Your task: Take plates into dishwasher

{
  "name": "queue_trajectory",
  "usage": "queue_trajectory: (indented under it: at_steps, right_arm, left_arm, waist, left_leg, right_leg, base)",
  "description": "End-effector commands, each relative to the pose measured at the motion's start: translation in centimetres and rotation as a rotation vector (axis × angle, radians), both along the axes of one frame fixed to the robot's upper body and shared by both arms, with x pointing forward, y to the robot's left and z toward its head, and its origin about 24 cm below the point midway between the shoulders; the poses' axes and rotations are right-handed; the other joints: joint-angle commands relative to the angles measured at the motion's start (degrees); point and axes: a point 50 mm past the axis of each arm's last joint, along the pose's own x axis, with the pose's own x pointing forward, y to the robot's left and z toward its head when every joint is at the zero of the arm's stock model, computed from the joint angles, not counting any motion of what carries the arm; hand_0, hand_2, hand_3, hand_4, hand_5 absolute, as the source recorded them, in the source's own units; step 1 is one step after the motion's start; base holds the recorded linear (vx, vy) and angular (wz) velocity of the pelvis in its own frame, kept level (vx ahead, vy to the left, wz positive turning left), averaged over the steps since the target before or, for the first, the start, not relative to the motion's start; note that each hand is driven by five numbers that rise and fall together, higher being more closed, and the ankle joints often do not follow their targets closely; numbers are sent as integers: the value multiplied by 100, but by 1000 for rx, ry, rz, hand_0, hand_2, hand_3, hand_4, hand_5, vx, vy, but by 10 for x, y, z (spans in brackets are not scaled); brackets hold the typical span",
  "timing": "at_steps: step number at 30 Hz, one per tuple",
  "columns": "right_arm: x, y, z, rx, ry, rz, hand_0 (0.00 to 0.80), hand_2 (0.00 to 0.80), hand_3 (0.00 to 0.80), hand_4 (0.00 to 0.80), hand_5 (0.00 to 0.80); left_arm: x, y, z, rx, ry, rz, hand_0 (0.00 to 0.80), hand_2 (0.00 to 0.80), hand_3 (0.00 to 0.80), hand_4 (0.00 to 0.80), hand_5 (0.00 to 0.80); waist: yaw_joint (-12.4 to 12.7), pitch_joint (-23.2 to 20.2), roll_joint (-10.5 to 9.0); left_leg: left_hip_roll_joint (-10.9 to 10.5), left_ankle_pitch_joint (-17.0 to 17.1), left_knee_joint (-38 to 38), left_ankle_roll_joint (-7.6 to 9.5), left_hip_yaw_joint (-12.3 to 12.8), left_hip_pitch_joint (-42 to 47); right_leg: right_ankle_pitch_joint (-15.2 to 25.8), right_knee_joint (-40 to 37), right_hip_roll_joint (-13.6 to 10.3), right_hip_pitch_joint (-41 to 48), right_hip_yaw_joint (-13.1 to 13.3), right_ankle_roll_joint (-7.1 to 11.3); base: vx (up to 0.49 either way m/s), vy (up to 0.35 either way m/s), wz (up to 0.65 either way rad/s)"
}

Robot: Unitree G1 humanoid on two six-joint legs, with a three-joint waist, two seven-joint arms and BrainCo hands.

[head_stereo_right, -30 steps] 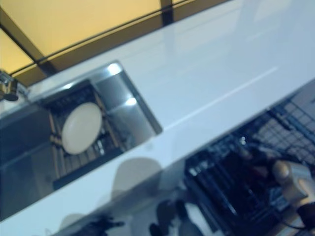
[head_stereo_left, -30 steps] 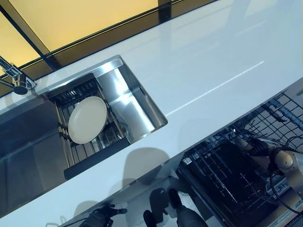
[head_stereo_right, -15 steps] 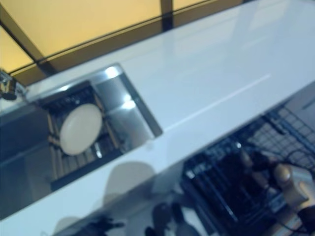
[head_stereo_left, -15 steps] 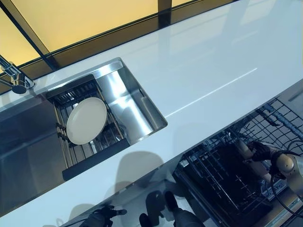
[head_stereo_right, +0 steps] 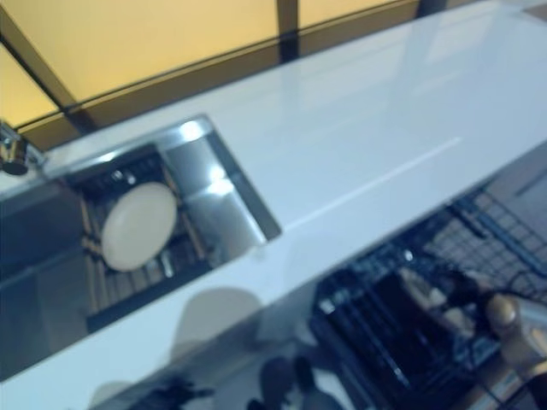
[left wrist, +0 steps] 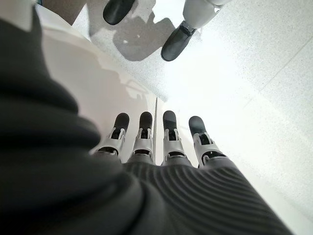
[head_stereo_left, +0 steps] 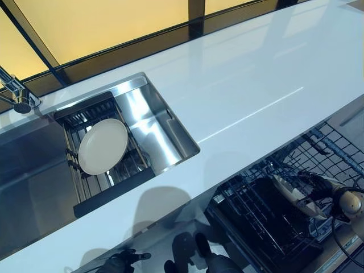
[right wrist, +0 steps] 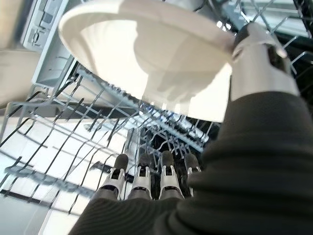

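- Round cream plate (head_stereo_left: 103, 146) standing in the dark wire sink rack (head_stereo_left: 106, 190): its lower edge, toward 6 o'clock, is in plain view above the rack bars.
- Chrome tap (head_stereo_left: 19, 96): cut off by the picture's edge at 9 o'clock.
- Black wire dishwasher rack (head_stereo_left: 267, 219): cut off by the edge at 4 o'clock.
- White plate (right wrist: 146, 54) by the right hand (right wrist: 261, 63): whether its rim rests on the rack wires cannot be told; its far side runs out of frame.
- Left hand (left wrist: 156, 142): thumb partly shows at the left, beside the fingers.

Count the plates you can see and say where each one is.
2: one plate leans in the sink rack; another plate is in the dishwasher rack, by the open right hand. Others may be hidden.
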Motion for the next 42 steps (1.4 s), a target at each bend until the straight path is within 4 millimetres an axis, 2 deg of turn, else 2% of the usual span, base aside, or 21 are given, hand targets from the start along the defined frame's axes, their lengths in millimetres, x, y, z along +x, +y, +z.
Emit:
queue_trajectory:
  at_steps: [1, 15, 23, 25, 26, 27, 30, 33, 34, 38, 42]
  right_arm:
    - [5, -7, 30, -37, -117, -23, 0, 0, 0, 0, 0]
    - [-10, -45, 80, 6, -295, -154, 0, 0, 0, 0, 0]
    - [-33, -81, 118, -125, -418, -293, 0, 0, 0, 0, 0]
    - [-41, -94, 136, -175, -494, -354, 0, 0, 0, 0, 0]
    - [-42, -95, 138, -183, -509, -361, 0, 0, 0, 0, 0]
    - [-44, -97, 151, -205, -565, -383, 0, 0, 0, 0, 0]
    - [-41, -92, 173, -230, -675, -362, 0, 0, 0, 0, 0]
    - [-31, -75, 205, -278, -817, -309, 0, 0, 0, 0, 0]
    - [-25, -62, 221, -302, -890, -270, 0, 0, 0, 0, 0]
    - [-10, -29, 246, -359, -1038, -162, 0, 0, 0, 0, 0]
    - [8, 2, 260, -361, -1087, -46, 0, 0, 0, 0, 0]
  left_arm:
    - [-3, 28, 4, 107, 23, 12, 0, 0, 0, 0, 0]
    - [-12, 35, 2, 121, 51, 25, 0, 0, 0, 0, 0]
    - [-20, 37, 0, 127, 67, 46, 0, 0, 0, 0, 0]
    - [-21, 39, 1, 134, 69, 47, 0, 0, 0, 0, 0]
    - [-21, 39, 1, 134, 68, 49, 0, 0, 0, 0, 0]
    - [-20, 39, 1, 133, 67, 48, 0, 0, 0, 0, 0]
    - [-19, 41, 2, 132, 64, 49, 0, 0, 0, 0, 0]
    - [-18, 40, 2, 128, 62, 53, 0, 0, 0, 0, 0]
    - [-17, 40, 2, 123, 59, 57, 0, 0, 0, 0, 0]
    - [-19, 38, 1, 112, 63, 67, 0, 0, 0, 0, 0]
    - [-21, 34, -1, 95, 65, 76, 0, 0, 0, 0, 0]
  waist:
    - [-35, -154, -257]
    - [-87, -298, -519]
    - [-57, -469, -697]
    - [37, -526, -771]
    - [46, -529, -773]
    - [96, -540, -787]
    - [168, -562, -793]
    - [282, -595, -803]
    - [360, -613, -799]
    - [534, -625, -787]
    - [689, -619, -780]
  left_leg:
    - [62, -371, 26, 107, 42, 8]
    - [101, -481, 26, 125, 36, 116]
    - [134, -484, 26, 132, -5, 149]
    - [123, -396, 26, 136, -30, 82]
    - [123, -395, 26, 137, -42, 79]
    - [110, -384, 26, 137, -111, 67]
    - [84, -367, 26, 140, -234, 54]
    - [39, -348, 26, 154, -396, 52]
    - [8, -344, 26, 172, -483, 48]
    - [-63, -329, 26, 209, -681, 51]
    - [-113, -300, 26, 218, -846, 57]
  right_leg:
    - [-358, 39, 157, 144, 22, 293]
    - [-385, 6, 200, 262, 67, 331]
    - [-381, -6, 252, 345, 84, 341]
    - [-324, -6, 268, 317, 124, 319]
    - [-325, -6, 269, 319, 123, 319]
    - [-328, -6, 276, 337, 123, 318]
    - [-341, -6, 283, 362, 124, 314]
    - [-352, -6, 280, 399, 105, 314]
    - [-365, -6, 274, 420, 101, 310]
    - [-415, -6, 252, 488, 38, 277]
    - [-469, -6, 224, 548, -58, 234]
  base:
    - [0, 0, 0]
    - [28, 15, -1]
    - [45, 23, -2]
    - [0, 0, 0]
    - [-17, -11, 3]
    - [16, 23, 5]
    - [17, 28, 9]
    - [28, 42, 12]
    - [32, 60, 7]
    - [29, 59, 15]
    - [19, 66, 23]
